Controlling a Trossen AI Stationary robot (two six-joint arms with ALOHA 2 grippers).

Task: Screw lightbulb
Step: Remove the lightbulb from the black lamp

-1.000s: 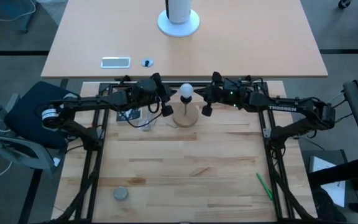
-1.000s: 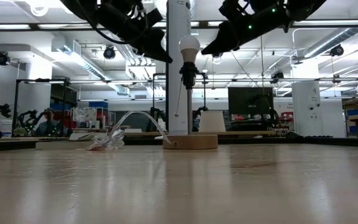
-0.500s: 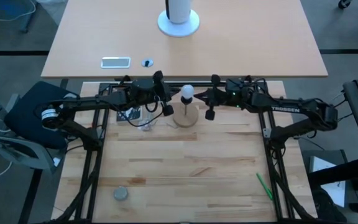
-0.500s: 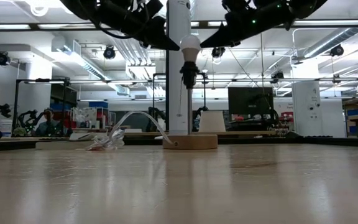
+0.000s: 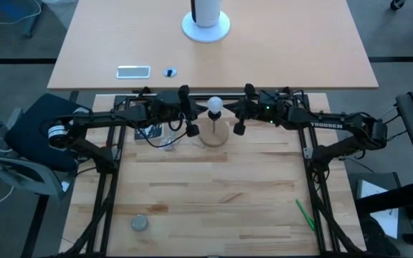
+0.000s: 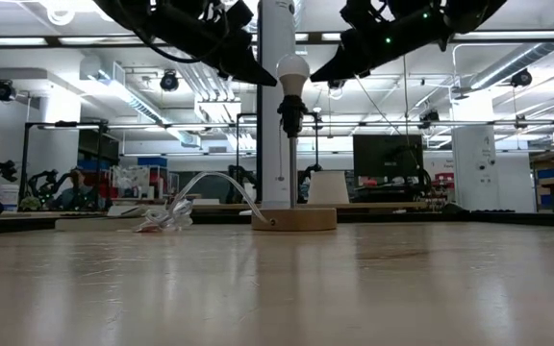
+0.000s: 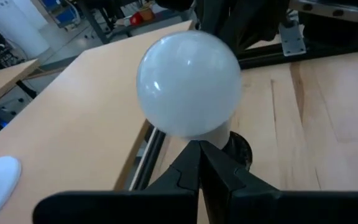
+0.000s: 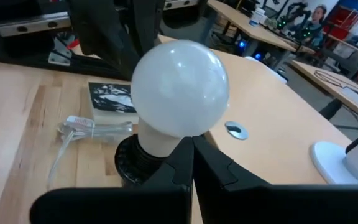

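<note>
Low view: my left gripper (image 6: 248, 72) and right gripper (image 6: 330, 72), both closed and empty, flank the seated lightbulb (image 6: 292, 72); a careless sideways nudge could topple its stand (image 6: 294, 219).

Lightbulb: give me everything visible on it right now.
The lightbulb is a small white frosted globe, glossy and smooth, narrowing to a pale neck. It stands upright, seated in a black socket on a thin stem above a round wooden base. The shut left gripper and shut right gripper flank it on either side; neither grips it, but the tips of both appear to touch its sides.
</note>
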